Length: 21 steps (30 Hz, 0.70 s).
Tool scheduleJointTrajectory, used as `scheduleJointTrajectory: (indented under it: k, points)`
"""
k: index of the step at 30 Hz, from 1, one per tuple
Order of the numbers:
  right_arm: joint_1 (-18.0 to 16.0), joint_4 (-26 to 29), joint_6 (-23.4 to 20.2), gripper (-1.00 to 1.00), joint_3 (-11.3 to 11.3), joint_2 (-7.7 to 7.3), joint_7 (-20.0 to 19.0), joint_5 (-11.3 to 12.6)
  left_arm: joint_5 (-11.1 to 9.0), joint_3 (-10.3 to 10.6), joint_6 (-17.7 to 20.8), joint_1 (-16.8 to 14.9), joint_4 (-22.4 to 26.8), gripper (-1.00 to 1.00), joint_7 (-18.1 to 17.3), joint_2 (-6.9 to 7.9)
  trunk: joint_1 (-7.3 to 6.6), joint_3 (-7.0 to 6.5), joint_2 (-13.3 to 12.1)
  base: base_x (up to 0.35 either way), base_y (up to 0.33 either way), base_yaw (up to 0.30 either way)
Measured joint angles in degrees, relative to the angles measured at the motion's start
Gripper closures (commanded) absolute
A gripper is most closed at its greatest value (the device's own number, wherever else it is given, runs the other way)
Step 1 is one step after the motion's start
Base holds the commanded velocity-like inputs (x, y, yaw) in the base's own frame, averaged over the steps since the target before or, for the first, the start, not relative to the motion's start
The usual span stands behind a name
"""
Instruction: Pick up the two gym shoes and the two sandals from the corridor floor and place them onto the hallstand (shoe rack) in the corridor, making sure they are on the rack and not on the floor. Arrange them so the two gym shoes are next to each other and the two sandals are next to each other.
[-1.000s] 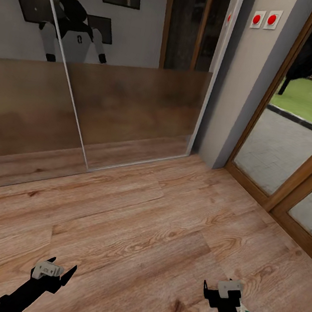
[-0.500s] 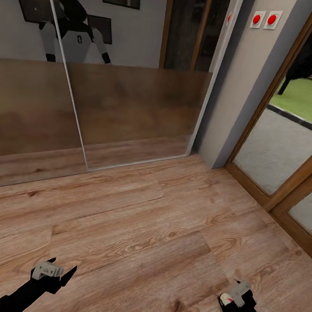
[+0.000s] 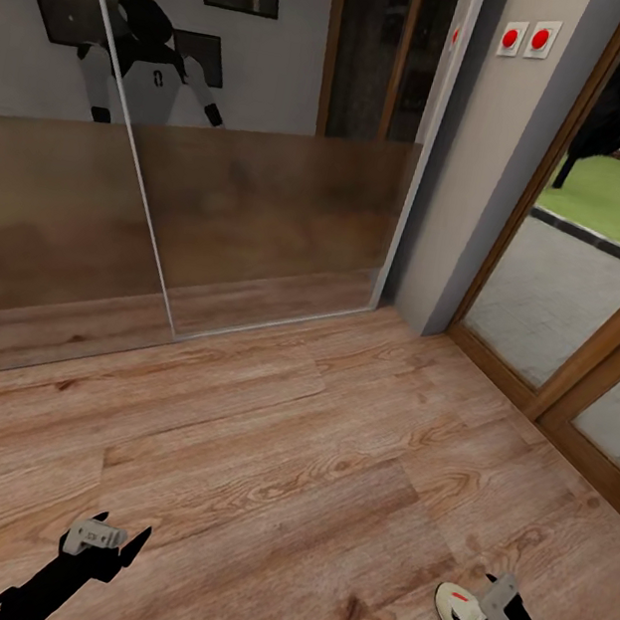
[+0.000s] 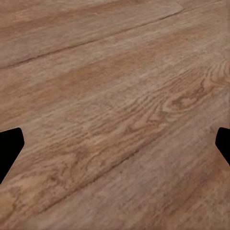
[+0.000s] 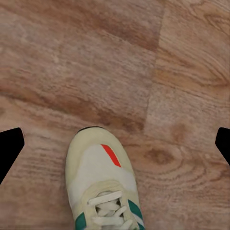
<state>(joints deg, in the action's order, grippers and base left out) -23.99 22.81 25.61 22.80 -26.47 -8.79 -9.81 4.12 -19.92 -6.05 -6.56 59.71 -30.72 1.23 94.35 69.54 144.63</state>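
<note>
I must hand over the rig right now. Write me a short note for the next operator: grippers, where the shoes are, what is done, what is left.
Left gripper: open, empty, low over the bare wooden floor.
Right gripper: open, holding nothing, above one gym shoe.
That shoe lies on the floor at the robot's right side, its toe showing beside the right arm in the head view.
Ahead are a mirrored sliding door and a glass door.
Done: nothing confirmed on the rack.
Left: grasp this shoe, locate the other shoe, both sandals and the rack, then place the pairs side by side.
</note>
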Motion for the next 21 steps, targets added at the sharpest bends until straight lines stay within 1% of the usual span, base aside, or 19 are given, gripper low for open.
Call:
scheduleJointTrajectory:
  k: [10,21]
  points:
    - [0.4,-0.8,1.0,-1.0,0.1,0.77,-0.1,0.1,0.0,0.1,0.0,0.0,-0.3,-1.0,1.1,-0.07,0.0,0.0,0.0,0.0,0.0,0.0]
    - [0.9,-2.3,1.3,-1.0,0.3,0.98,0.2,-0.2,-0.1,0.1,0.0,0.0,-0.4,-1.0,1.2,-0.12,0.0,0.0,0.0,0.0,0.0,0.0]
